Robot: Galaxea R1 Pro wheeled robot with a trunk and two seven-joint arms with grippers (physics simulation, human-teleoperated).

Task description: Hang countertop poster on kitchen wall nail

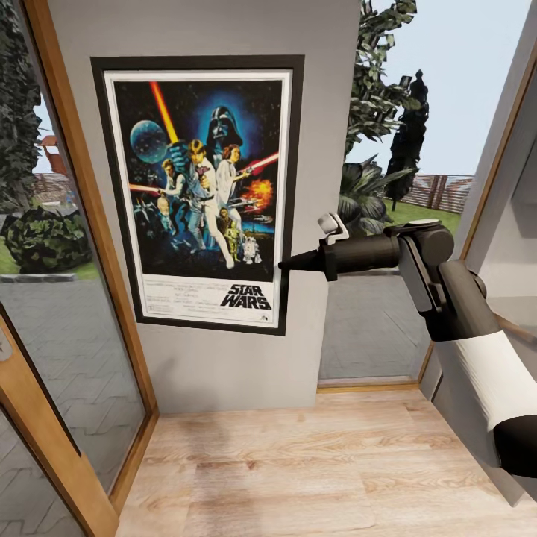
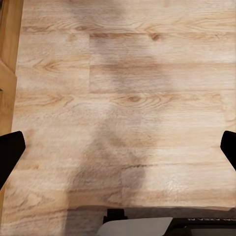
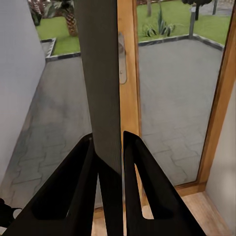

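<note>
Left hand (image 2: 118,147): seen in its wrist view with fingers wide apart, nothing held, wooden floor (image 2: 128,98) below. Poster (image 1: 200,190): upright and in the air, clear of the grey wall (image 1: 224,30) between glazed doors; its right edge is gripped by the right hand (image 1: 287,264), fingers closed on the frame in the wrist view. Step judged: carrying the poster towards a nail. No nail can be made out. Next move judged: the grip is to be kept, and the poster carried on to a wall nail.
</note>
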